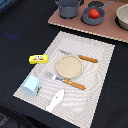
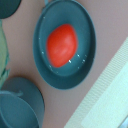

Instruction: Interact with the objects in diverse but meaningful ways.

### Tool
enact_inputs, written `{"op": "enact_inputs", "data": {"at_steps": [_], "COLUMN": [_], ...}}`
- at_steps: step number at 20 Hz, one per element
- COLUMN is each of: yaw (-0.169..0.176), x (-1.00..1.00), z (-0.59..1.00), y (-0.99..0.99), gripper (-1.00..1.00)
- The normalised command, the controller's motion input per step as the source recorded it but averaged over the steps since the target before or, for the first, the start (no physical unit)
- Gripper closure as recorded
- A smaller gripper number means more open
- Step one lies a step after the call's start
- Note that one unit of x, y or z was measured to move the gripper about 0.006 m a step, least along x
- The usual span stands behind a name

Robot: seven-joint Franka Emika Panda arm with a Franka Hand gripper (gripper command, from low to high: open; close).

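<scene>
A red tomato (image 1: pixel 93 13) sits in a dark grey frying pan (image 1: pixel 93 16) on a brownish-pink board (image 1: pixel 75 24). The striped cream placemat (image 1: pixel 95 80) carries a tan plate (image 1: pixel 68 66), orange-handled knife (image 1: pixel 80 57) and fork (image 1: pixel 66 81), light-blue carton (image 1: pixel 32 85), and white utensil (image 1: pixel 55 100). The yellow packet (image 1: pixel 38 59) lies on the black counter (image 1: pixel 20 35).

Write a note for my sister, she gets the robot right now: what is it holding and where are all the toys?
End effector: not in either picture, so open or shut cannot be told. The wrist camera looks straight down on the tomato.
Tomato: lying in the grey frying pan on the brown board at the back, beside a grey pot.
On the striped mat: blue carton, white utensil, and a plate with a knife and a fork.
Yellow packet: on the black cloth just off the mat.
Done: nothing can be told from these pictures.
Left: probably grasp the tomato first.
</scene>
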Motion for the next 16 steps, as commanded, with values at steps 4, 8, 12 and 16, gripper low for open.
{"op": "enact_inputs", "data": {"at_steps": [4, 8, 12, 16], "yaw": [0.0, 0.0, 0.0, 0.0], "x": [0.52, 0.5, 0.5, 0.49], "z": [0.0, -0.02, 0.0, 0.0], "y": [-0.86, -0.91, -0.92, -0.93], "gripper": [-1.0, -1.0, -1.0, -1.0]}}
